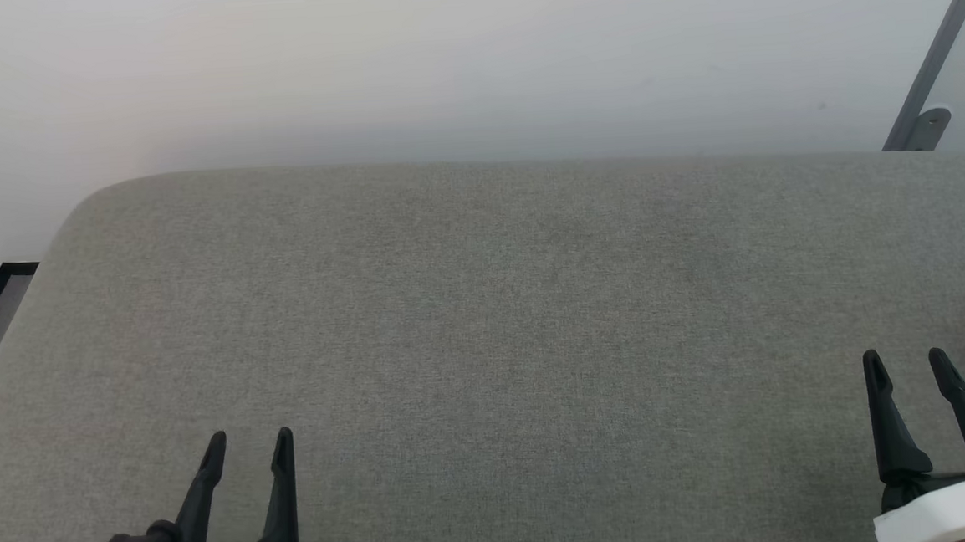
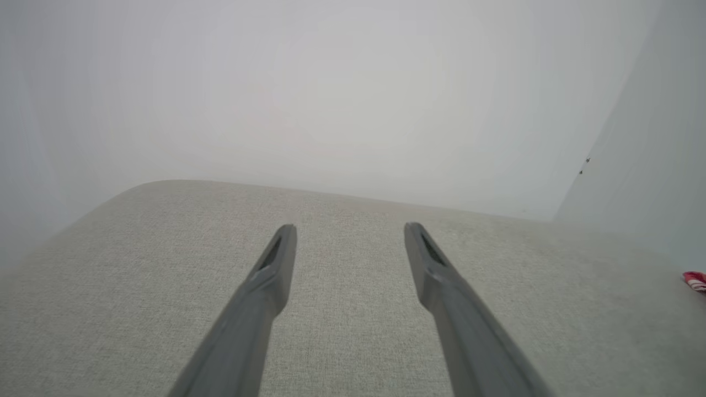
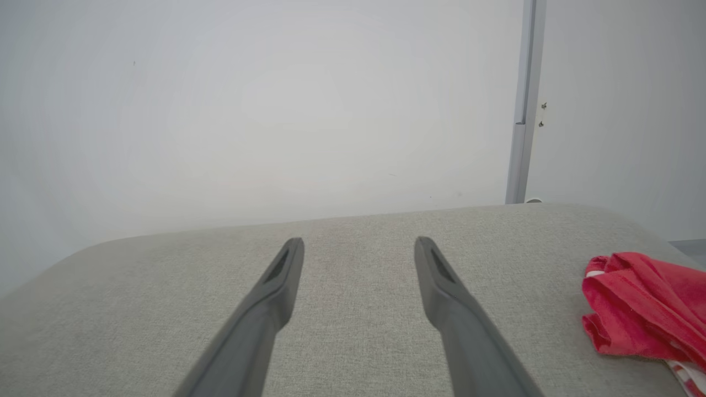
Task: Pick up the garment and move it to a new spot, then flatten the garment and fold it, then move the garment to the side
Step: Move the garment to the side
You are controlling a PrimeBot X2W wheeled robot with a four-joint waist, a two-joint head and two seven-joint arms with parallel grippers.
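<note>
L gripper & R gripper both wide open, empty; garment untouched.

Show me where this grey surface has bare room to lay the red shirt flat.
The grey surface lies bare across its whole middle, from the left gripper to the right gripper and back to its far edge. The only crowded spot is the far right edge, where the garment lies bunched.

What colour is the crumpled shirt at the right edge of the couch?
Red shirt with white striped trim, best seen in the right wrist view.
</note>
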